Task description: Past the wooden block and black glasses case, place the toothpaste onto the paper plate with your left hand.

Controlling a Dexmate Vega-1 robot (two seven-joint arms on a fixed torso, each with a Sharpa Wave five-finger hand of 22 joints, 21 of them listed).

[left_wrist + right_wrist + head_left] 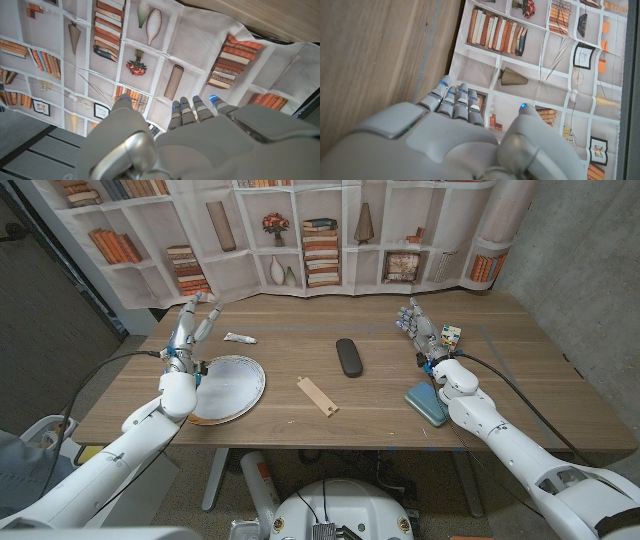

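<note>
**Reaching for the toothpaste: approach stage**

Hovering above the far rim of the paper plate (228, 387), the left hand (192, 325) holds nothing, its fingers (209, 320) spread and pointing forward at the bookshelf backdrop. The small white tube of toothpaste lies flat on the wooden table (300, 350), just beyond the plate and well below the fingertips, apparently untouched. The step in hand is judged to be the approach, with no grasp yet made. The next move calls for lowering the fingers around the tube, pinching it, then carrying it back a short way onto the plate. The right hand (422, 326), fingers loosely apart and empty, waits near a multicoloured cube (451, 335). The wooden block (317, 396) and black glasses case (348, 357) lie mid-table.
</note>
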